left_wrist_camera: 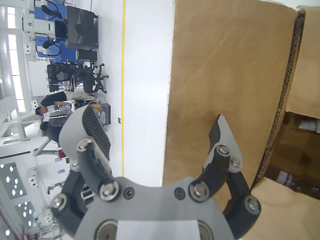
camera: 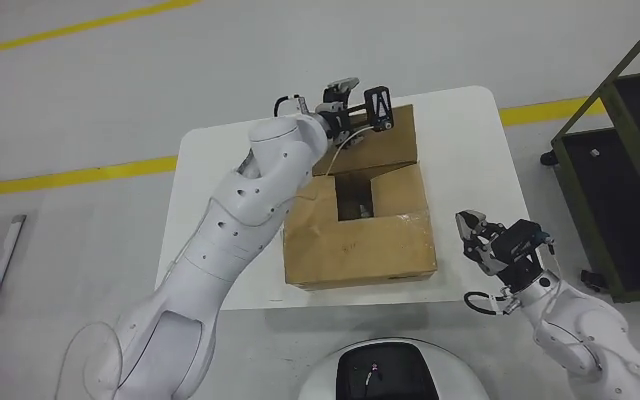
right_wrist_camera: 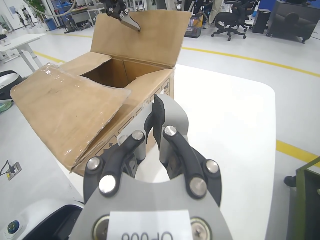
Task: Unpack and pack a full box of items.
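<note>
1. The box (camera: 360,278) sits at the middle of the top view on the white worktop (camera: 470,140). By my reading the task is at its very start: opening is under way and unpacking has not begun.
2. Done so far: the far flap (camera: 385,150), toward the upper centre of the top view, stands upright. A dark opening (camera: 355,195) shows just below it.
3. Not done: the near flap (camera: 360,240) lies roughly flat over the lower half of the box. The side flaps (camera: 410,190) are folded inward, so only a narrow gap gives access.
4. The contents (left_wrist_camera: 307,125) lie deep inside. Pale-capped shapes show through the gap, too dim to name.
5. The left end effector (camera: 362,98) is at the far flap with its jaws spread wide. One finger (right_wrist_camera: 131,24) looks to touch the flap's inner face and the other hangs beyond the flap's edge, so it grips nothing.
6. The right end effector (camera: 470,225) is at the lower right of the top view, near the box's right wall. Its jaws are pressed together and hold nothing.
7. Left to do, as I judge it: fold back the other three flaps, lift every item out, then put them back and close up.
</note>
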Controlling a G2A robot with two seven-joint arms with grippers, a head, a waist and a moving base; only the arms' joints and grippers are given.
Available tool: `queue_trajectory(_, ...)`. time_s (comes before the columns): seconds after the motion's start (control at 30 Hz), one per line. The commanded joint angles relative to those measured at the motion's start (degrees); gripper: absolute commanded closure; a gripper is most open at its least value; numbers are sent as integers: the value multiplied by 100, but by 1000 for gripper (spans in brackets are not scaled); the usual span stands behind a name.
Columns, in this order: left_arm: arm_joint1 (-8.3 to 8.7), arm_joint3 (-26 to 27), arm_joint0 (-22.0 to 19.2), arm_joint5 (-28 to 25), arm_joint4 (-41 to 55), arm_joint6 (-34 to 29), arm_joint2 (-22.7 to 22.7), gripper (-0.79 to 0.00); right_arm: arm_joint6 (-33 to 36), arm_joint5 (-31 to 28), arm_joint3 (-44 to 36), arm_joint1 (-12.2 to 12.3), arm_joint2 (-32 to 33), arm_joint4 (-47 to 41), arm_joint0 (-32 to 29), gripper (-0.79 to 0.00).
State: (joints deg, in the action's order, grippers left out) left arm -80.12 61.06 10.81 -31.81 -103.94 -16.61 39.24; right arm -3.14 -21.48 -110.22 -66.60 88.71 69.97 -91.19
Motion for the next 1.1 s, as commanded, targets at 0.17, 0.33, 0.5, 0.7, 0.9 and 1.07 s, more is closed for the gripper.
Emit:
queue_trajectory(0.17,-220,-602,-132,113,-19,158,-273,-785,-7,22,-14,3,39,-14,25,0)
queue_trajectory(0.33,-320,-798,-152,162,-46,181,-346,-785,-12,25,-10,4,52,-16,18,0)
queue_trajectory(0.5,-371,-845,-166,200,-48,203,-304,-785,1,30,-35,5,59,-21,32,0)
queue_trajectory(0.7,-282,-286,93,327,194,90,106,-785,-70,113,-93,3,253,-347,54,0)
queue_trajectory(0.9,-40,911,978,101,1185,-379,1004,-785,-45,-192,-120,29,585,-842,169,0)
queue_trajectory(1.07,221,2380,2120,18,1573,-1166,1822,-785,31,-589,13,69,821,-989,269,0)
